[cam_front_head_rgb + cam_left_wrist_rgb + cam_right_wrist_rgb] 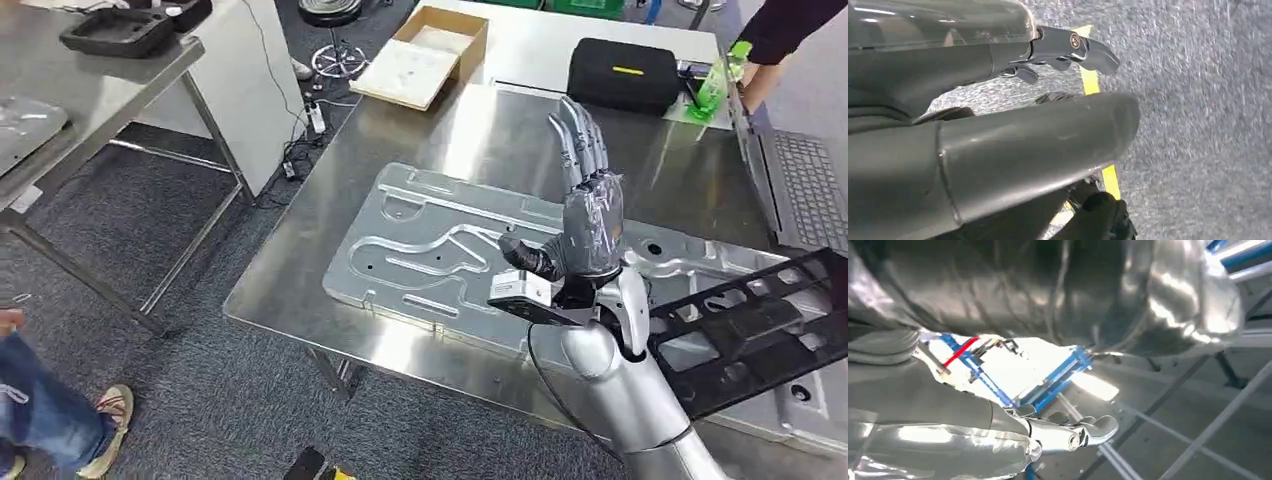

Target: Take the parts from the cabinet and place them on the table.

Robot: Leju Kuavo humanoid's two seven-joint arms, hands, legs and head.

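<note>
Head view: one stamped metal panel [440, 255] lies centre-frame on the steel worktop [330, 200], one black frame part [750, 335] at lower right. Right hand [590, 225] is raised above, fingers [580, 135] released, straight. Left hand [1068, 47] hangs over carpet, fingers loosely curled, holding nothing.

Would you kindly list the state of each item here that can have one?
Right hand: raised over the table, fingers straight, holding nothing.
Large stamped silver metal panel: lying flat on the steel table.
Black plastic frame part: resting on the panel's right end.
Shallow cardboard box: open.
Black zip case: closed.
</note>
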